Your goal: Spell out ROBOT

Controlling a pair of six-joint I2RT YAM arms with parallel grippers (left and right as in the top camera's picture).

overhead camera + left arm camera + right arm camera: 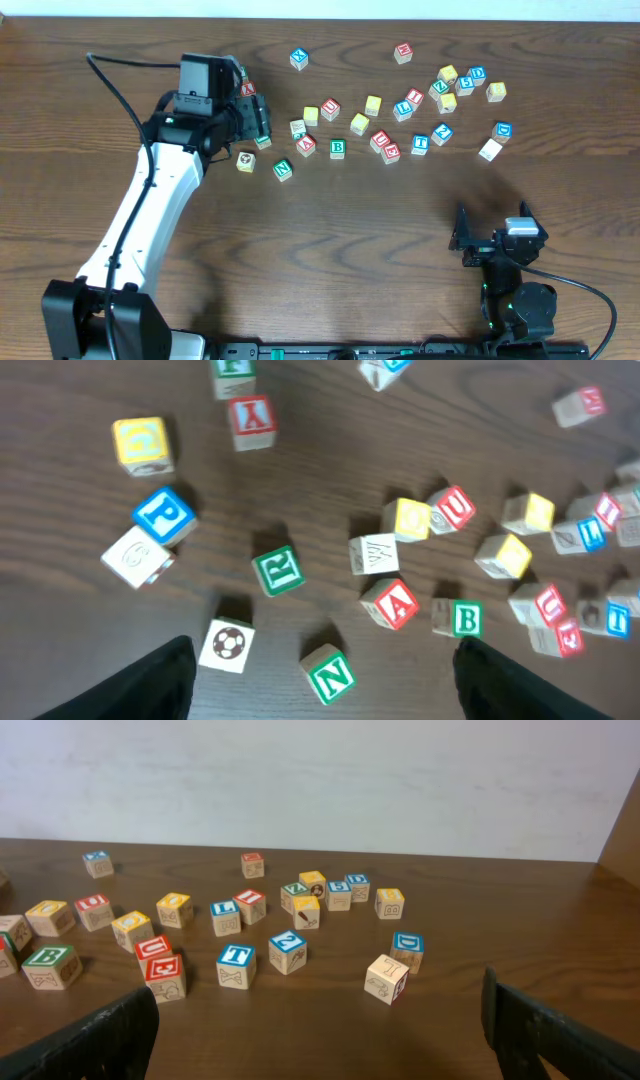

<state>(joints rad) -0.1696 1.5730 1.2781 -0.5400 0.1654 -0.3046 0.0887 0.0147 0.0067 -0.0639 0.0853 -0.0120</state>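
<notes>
left gripper (325, 644): fingers spread, empty | green R cube (277, 571): mid-frame, above and between fingertips, apart | right gripper (318, 982): spread, empty | blue T cube (236, 963): left of centre, beyond fingertips

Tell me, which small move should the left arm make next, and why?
Probably advance the open left end effector a little and lower it over the green R. R starts the word and lies just ahead, free on all sides, while N and the ball cube sit nearer and should be cleared.

The A cube (392, 603) lies between R cube (277, 571) and B cube (458, 619).
</notes>
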